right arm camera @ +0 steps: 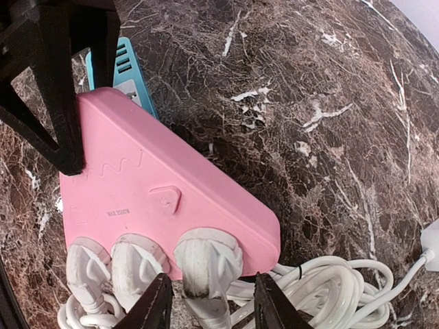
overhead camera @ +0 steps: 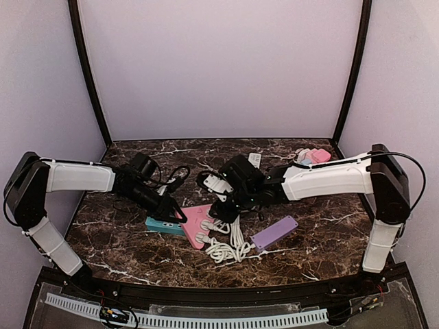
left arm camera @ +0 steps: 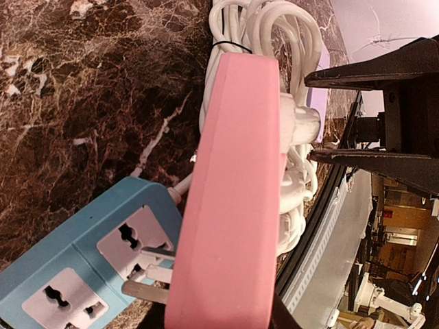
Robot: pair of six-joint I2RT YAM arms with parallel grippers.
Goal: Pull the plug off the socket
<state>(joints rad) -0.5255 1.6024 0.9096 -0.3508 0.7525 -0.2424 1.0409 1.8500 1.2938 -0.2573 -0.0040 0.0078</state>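
The pink socket block (right arm camera: 158,185) is a smooth, rounded plastic triangle held at a tilt above the dark, white-veined marble table (right arm camera: 309,103). Three scuffed white plugs sit in a row along one edge. The end plug (right arm camera: 206,264) is between the right gripper (right arm camera: 212,279) fingers, which are still partly open. The two other plugs (right arm camera: 110,264) crowd just beside it, and loops of white cable (right arm camera: 329,288) lie piled against that edge. At the opposite corner the left gripper (overhead camera: 177,214) is clamped on the block. A blue socket strip (left arm camera: 75,274) touches that corner, with metal prongs (left arm camera: 147,277) showing between the two. A purple strip (overhead camera: 274,233) lies beyond the cables.
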